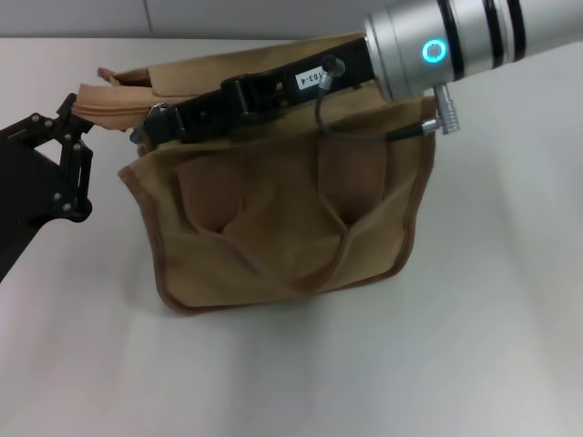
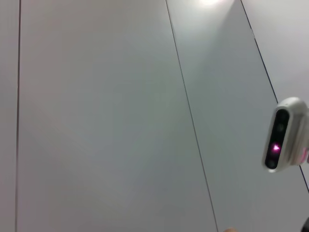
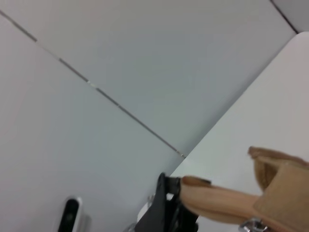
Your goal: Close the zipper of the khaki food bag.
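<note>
Across the soft, floppy khaki food bag [image 1: 273, 228], the right gripper [image 1: 150, 126] reaches toward nine o'clock, partly open, gripping nothing, while the left gripper [image 1: 64, 150] pinches the bag's zipper edge.

The right arm [image 1: 474, 41] was a thick silver cylinder with black bands and a glowing cyan ring light. Beside the light a small metal plug stuck out, and a thin black cable looped from it toward the forearm. The section ahead was black and carried a white label with printed characters. The right claw [image 1: 150, 127] was black. The left claw [image 1: 62, 164] was matte black too, built from linked bars with small pale screw heads at the joints.
</note>
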